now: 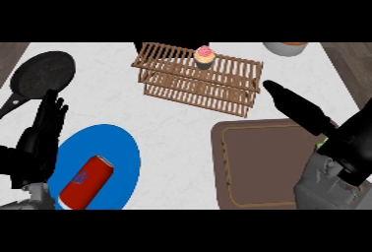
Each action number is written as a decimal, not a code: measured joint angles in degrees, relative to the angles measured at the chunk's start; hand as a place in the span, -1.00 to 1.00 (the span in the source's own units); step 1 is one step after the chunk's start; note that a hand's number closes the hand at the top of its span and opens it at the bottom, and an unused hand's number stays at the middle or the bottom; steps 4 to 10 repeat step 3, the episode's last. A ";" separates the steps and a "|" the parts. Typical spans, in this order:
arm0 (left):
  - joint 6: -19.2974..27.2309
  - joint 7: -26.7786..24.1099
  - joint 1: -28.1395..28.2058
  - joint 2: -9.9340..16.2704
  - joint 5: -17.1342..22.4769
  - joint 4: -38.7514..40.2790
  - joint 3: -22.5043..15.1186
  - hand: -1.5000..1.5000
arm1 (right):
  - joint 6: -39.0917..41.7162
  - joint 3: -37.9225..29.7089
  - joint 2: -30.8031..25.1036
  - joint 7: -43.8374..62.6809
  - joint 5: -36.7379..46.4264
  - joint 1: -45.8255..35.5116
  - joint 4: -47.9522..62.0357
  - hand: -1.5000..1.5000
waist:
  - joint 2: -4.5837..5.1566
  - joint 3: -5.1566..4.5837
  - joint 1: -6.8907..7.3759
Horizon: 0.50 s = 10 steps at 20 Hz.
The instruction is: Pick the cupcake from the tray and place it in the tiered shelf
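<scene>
Right hand (301,109) between tray (251,170) and shelf (218,74)

One cupcake (205,56) stands on one wooden tiered shelf (196,78). There is one brown tray (254,162), one blue plate (109,147) bearing one red can (86,182), one black frying pan (42,74), and one grey bowl (286,48) at the top edge. Two black hands show: the left hand (42,138) and the right hand (301,110).
</scene>
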 measured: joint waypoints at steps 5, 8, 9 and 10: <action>0.17 0.43 -0.36 -0.37 -0.37 -0.55 -0.50 0.00 | 2.89 1.13 -1.11 -0.82 -1.73 6.99 -9.05 -1.00 | 0.22 0.00 0.46; 0.17 0.43 -0.36 -0.37 -0.37 -0.55 -0.50 0.00 | 2.89 1.13 -1.11 -0.82 -1.73 6.99 -9.05 -1.00 | 0.22 0.00 0.46; 0.17 0.43 -0.36 -0.37 -0.37 -0.55 -0.50 0.00 | 2.89 1.13 -1.11 -0.82 -1.73 6.99 -9.05 -1.00 | 0.22 0.00 0.46; 0.17 0.43 -0.36 -0.37 -0.37 -0.55 -0.50 0.00 | 2.89 1.13 -1.11 -0.82 -1.73 6.99 -9.05 -1.00 | 0.22 0.00 0.46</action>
